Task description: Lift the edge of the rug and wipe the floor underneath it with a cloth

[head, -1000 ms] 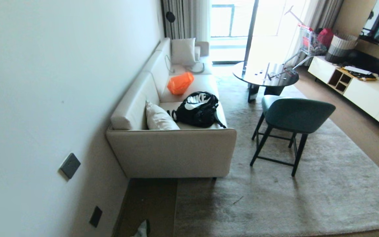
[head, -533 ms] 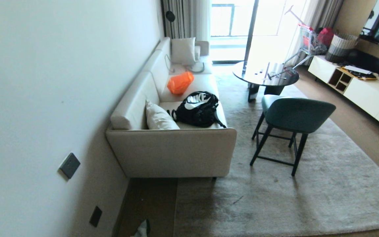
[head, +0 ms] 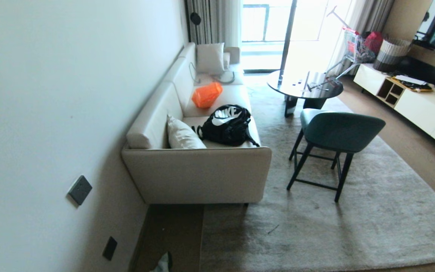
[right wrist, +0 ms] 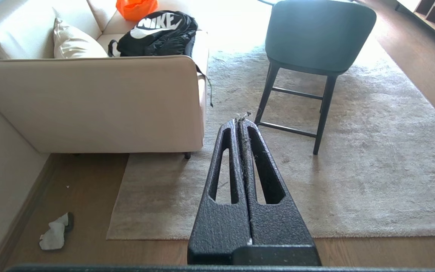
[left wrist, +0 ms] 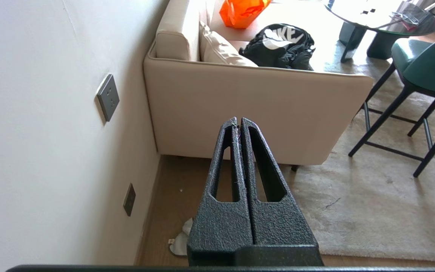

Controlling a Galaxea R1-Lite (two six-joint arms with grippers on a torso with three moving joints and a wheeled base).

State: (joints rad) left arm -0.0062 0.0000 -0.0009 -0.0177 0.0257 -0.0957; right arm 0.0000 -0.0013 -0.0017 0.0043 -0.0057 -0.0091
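The cloth (right wrist: 56, 235) lies crumpled on the bare floor (right wrist: 89, 196) at the lower left of the right wrist frame, close to the wall's skirting and just off the rug's corner. In the head frame only a scrap of it shows at the bottom edge (head: 162, 263); in the left wrist frame it peeks out at the lower middle (left wrist: 181, 241), partly hidden behind the gripper.

The rug edge (right wrist: 117, 206) runs up the centre-left of the right wrist frame, from a square corner near the bottom to the foot of the sofa (right wrist: 89, 102).

The cloth looks soft, light and limp, so it should bunch easily under a pinch; a raised fold on top seems the best place to take it. The rug looks big and heavy, with the sofa and a chair (right wrist: 315, 45) standing on it, so only the free corner is likely to lift, and it would probably flop rather than hold its shape. That corner is the place to grip.

The left gripper (left wrist: 239, 121) and the right gripper (right wrist: 240, 121) both have their jaws pressed together on nothing. Each hangs well above the floor, well apart from both cloth and rug edge.
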